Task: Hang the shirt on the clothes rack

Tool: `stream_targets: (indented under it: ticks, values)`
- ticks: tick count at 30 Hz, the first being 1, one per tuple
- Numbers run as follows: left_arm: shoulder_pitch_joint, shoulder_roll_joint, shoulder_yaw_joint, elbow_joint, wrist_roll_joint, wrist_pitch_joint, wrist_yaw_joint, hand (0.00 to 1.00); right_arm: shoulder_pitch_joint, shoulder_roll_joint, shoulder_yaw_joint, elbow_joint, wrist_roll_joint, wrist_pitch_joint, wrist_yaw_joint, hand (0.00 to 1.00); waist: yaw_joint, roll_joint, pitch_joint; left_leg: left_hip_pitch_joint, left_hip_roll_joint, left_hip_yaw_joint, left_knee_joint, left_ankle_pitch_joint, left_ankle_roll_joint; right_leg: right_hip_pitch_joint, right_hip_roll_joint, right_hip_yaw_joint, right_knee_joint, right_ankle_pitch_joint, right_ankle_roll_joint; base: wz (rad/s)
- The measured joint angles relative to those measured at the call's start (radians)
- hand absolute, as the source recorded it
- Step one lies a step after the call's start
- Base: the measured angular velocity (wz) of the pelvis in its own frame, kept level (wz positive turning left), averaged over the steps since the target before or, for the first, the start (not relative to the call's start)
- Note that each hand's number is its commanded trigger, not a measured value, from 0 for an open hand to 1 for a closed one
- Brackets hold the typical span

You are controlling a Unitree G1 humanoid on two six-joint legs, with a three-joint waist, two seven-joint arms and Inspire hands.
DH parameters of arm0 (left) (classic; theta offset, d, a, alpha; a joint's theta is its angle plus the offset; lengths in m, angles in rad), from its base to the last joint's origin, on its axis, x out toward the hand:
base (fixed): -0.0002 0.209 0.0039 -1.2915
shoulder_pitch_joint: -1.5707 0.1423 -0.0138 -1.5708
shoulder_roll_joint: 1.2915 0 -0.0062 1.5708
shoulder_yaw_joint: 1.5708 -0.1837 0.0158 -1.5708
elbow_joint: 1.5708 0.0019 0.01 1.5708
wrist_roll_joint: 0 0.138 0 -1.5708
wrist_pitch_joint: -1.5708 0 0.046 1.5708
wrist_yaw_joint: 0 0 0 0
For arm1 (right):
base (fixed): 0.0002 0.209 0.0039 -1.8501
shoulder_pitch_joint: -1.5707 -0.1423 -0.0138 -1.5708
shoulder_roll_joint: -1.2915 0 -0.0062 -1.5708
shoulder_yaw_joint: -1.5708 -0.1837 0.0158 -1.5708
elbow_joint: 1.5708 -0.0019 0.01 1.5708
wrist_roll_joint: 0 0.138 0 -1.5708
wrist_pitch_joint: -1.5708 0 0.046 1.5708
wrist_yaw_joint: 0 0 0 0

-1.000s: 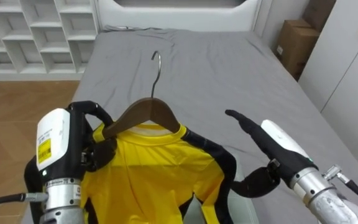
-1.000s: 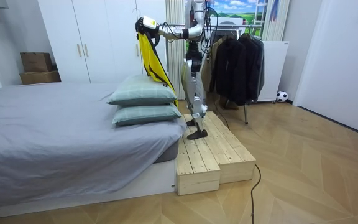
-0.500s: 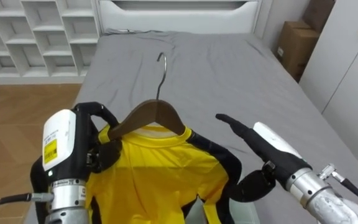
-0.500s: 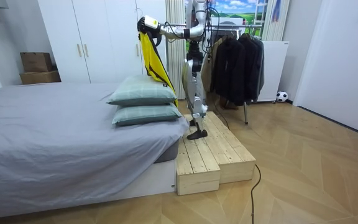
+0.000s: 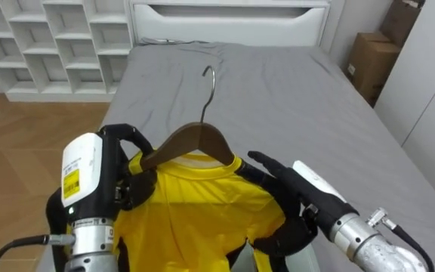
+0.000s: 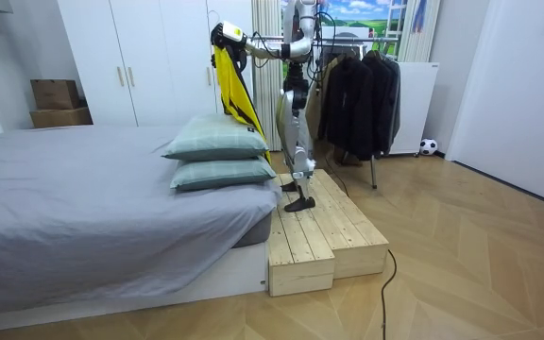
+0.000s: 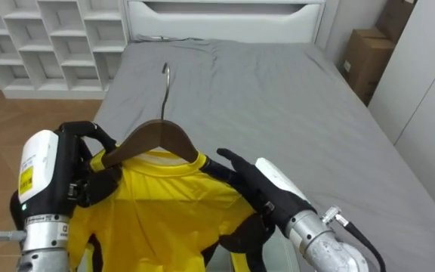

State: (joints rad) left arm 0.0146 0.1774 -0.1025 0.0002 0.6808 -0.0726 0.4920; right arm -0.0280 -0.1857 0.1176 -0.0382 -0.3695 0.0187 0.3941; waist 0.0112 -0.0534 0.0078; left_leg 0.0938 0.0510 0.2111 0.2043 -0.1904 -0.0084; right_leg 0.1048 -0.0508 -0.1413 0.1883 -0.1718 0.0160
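A yellow shirt [image 5: 202, 211] with black trim hangs on a brown wooden hanger [image 5: 197, 140] whose metal hook [image 5: 209, 77] points up. My left hand [image 5: 129, 183] is shut on the hanger's left end, at the shirt's shoulder. My right hand [image 5: 287, 183] lies with straight fingers against the shirt's black right shoulder, open. The right eye view has the same hanger [image 7: 153, 136], left hand [image 7: 97, 181] and right hand [image 7: 257, 183]. In the room view I stand on a wooden platform [image 6: 324, 231] beside the bed, holding the shirt [image 6: 229, 90] high in front of me.
Below the shirt lies a bed with a grey sheet [image 5: 278, 91]; two pillows [image 6: 217, 156] are stacked at its near end. White shelves [image 5: 44, 38] stand at far left, a cardboard box [image 5: 372, 64] at right. A rack of dark clothes [image 6: 357, 94] stands behind me.
My right hand has moved left until its fingers rest on the shirt's right shoulder. The shirt and hanger have risen slightly; the head camera has shifted.
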Motion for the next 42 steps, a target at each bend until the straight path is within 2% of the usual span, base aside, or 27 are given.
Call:
stream_targets:
  ticks: [10, 21, 24, 28, 34, 42]
  values:
    - [0.0, 0.0, 0.0, 0.0, 0.011, 0.0, 0.0, 1.0, -0.014, 0.013, 0.0, 0.031, 0.051, 0.0, -0.014, 0.0, 0.005, -0.003, 0.0046, 0.003, 0.0, 0.0, -0.007, 0.0, 0.0, -0.001, 0.001, 0.0, -0.001, 0.0, 0.0, 0.0]
    - [0.0, 0.0, -0.002, 0.0, 0.021, 0.0, 0.001, 1.0, -0.015, 0.017, 0.014, 0.042, 0.051, 0.0, -0.041, 0.0, 0.015, -0.004, 0.0059, 0.003, -0.001, -0.006, -0.007, 0.0, 0.0, 0.001, 0.0, -0.004, -0.001, 0.0, 0.0, 0.01]
    - [-0.001, 0.001, -0.003, 0.0, 0.021, 0.0, 0.002, 1.0, -0.046, 0.032, 0.015, 0.084, 0.045, 0.0, -0.061, 0.0, 0.012, -0.003, 0.0095, -0.001, -0.002, -0.015, -0.008, 0.0, 0.0, 0.001, -0.001, -0.012, -0.003, 0.0, 0.0, 0.08]
    - [-0.003, -0.001, -0.016, 0.0, 0.021, 0.0, 0.003, 1.0, -0.092, 0.035, 0.017, 0.148, 0.032, 0.0, -0.082, 0.0, 0.009, -0.003, 0.0099, -0.003, -0.003, -0.031, -0.008, 0.0, 0.0, 0.0, -0.002, -0.03, -0.003, 0.0, 0.0, 0.12]
    - [-0.01, -0.006, -0.037, 0.0, 0.021, 0.0, 0.006, 1.0, -0.105, 0.035, 0.017, 0.188, 0.005, -0.002, -0.11, 0.0, 0.015, -0.002, 0.0098, -0.013, -0.006, -0.05, -0.004, 0.0, 0.0, 0.008, -0.005, -0.05, -0.004, 0.0, 0.0, 0.09]
    - [-0.032, -0.008, -0.048, 0.0, 0.037, 0.004, -0.009, 1.0, -0.135, 0.034, 0.019, 0.234, -0.065, -0.003, -0.121, 0.0, 0.021, -0.001, 0.0092, -0.013, -0.009, -0.055, -0.005, 0.0, 0.0, 0.01, -0.007, -0.054, -0.005, 0.0, 0.0, 0.01]
